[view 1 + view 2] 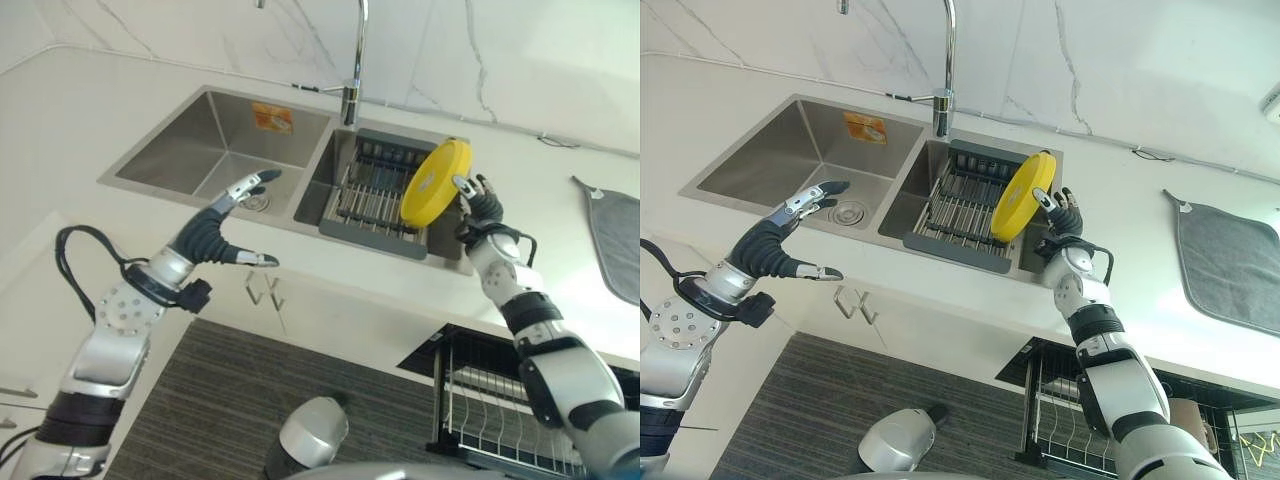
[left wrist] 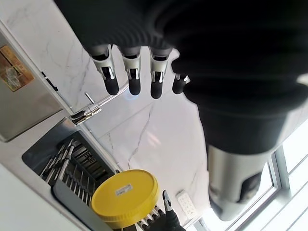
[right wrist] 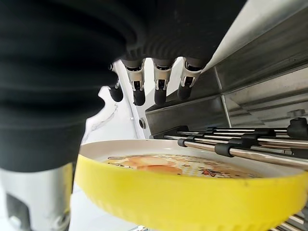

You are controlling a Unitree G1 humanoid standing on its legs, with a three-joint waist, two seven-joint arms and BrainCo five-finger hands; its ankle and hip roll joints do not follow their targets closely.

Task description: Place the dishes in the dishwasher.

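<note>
A round yellow plate (image 1: 435,183) stands on edge, tilted, over the right end of the grey dish rack (image 1: 372,205) in the right sink basin. My right hand (image 1: 484,212) is at the plate's right rim, with thumb and fingers open. In the right wrist view the plate (image 3: 192,192) lies between fingers and thumb, its printed white face toward the camera. My left hand (image 1: 214,236) hovers open over the counter's front edge by the left basin, fingers spread and holding nothing. The open dishwasher's wire rack (image 1: 500,400) shows at the lower right, under the counter.
A tall faucet (image 1: 355,60) rises behind the divide between the two basins. The left basin (image 1: 190,150) has a drain and a sticker on its back wall. A grey cloth (image 1: 615,240) lies on the counter at far right. Dark ribbed mat (image 1: 230,400) covers the floor.
</note>
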